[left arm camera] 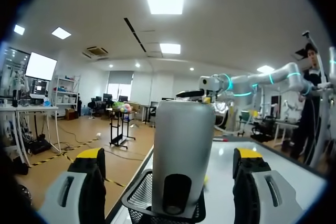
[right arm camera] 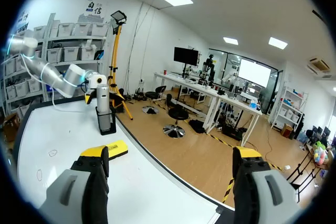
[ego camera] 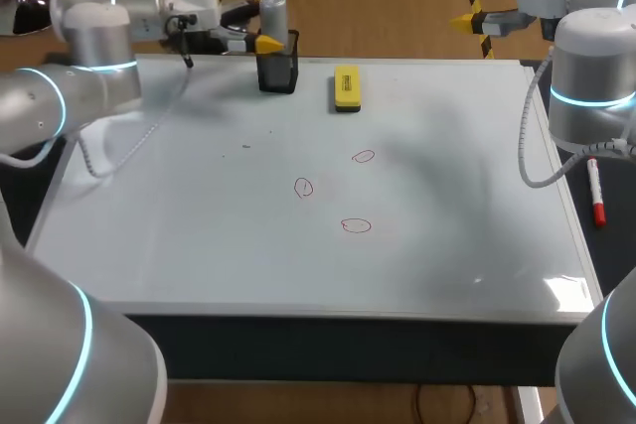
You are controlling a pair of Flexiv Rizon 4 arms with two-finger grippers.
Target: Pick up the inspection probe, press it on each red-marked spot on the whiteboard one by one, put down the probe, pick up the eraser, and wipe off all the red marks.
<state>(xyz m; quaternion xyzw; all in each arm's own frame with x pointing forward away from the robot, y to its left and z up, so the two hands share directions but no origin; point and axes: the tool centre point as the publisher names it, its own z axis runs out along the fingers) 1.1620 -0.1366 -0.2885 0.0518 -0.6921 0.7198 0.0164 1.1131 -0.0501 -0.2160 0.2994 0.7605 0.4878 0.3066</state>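
Fingers first: had the left gripper (left arm camera: 169, 158) spread wide, its fingers (left arm camera: 86, 182) either side of the probe (ego camera: 273, 13) but touching nothing. Found that probe standing upright in the black mesh holder (ego camera: 277, 72) at about 11 o'clock on the whiteboard (ego camera: 179, 215). Spotted the yellow eraser (ego camera: 346, 87) just beside it at 12 o'clock. Counted three red marks (ego camera: 303, 187) near the middle, none wiped. Had the right gripper (right arm camera: 172, 156) just as wide open and empty, hanging off past the 1 o'clock corner. Noticed a red-capped marker (ego camera: 597, 196) beside the board's edge at 3 o'clock. Reckoned zero steps done: grab, three presses, put-down, eraser pickup and wiping all left to do. Looked glossy and smooth, with a few dark specks; seemed like decent room around the marks, well apart from holder and eraser.
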